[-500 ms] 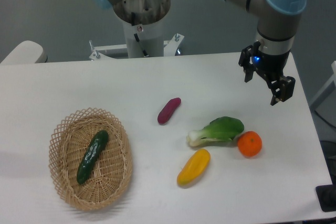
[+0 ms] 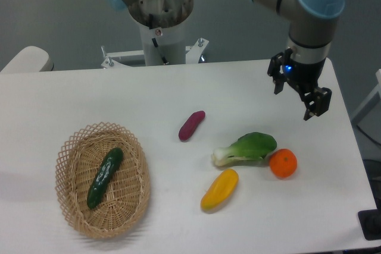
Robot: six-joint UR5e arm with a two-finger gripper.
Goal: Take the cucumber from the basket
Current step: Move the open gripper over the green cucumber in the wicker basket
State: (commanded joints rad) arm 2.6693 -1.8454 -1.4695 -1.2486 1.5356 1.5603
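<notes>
Counting from my screen: one cucumber (image 2: 105,177) lying inside one basket (image 2: 72,206), one purple sweet potato (image 2: 191,125), one bok choy (image 2: 246,148), one orange (image 2: 283,163), one yellow pepper (image 2: 219,189). My gripper (image 2: 294,100) hangs spread, empty, well apart.

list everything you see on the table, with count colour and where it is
basket: 1, light tan wicker, front left of the table
cucumber: 1, dark green, lying inside the basket
sweet potato: 1, purple, middle of the table
bok choy: 1, green and white, right of centre
pepper: 1, yellow, in front of the bok choy
orange: 1, orange, just right of the bok choy
table: 1, white, under all of it
arm: 1, grey with light blue caps, over the back right of the table
gripper: 1, black, open, empty, far from the basket
</notes>
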